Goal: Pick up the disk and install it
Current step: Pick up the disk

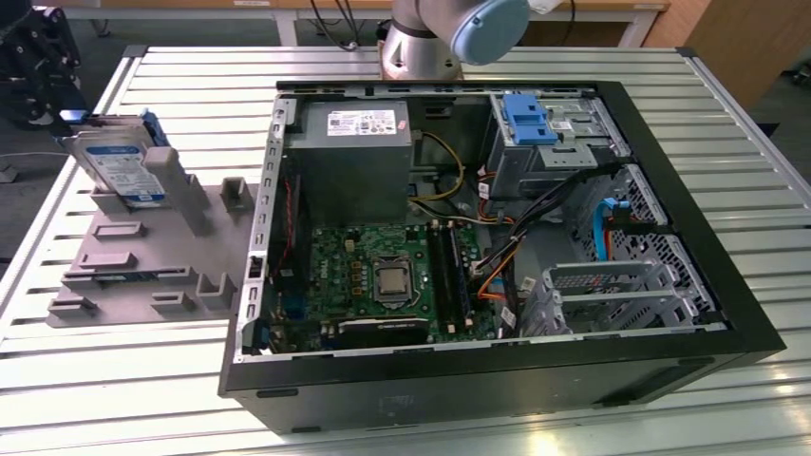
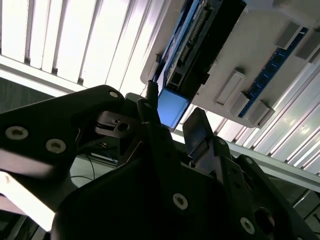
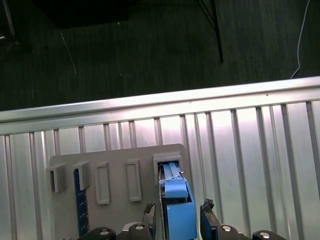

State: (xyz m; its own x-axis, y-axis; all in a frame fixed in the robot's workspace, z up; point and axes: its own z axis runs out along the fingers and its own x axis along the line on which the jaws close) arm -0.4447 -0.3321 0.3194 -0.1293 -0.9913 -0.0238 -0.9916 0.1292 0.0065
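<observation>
Two fingers [image 3: 208,212] spread, flanking disk [image 3: 177,207] (on edge)

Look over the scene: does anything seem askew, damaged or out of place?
Nothing stands out. The disk stands on edge in its grey holder, the open pincer straddling it; the computer case lies open, nothing spilled.
</observation>
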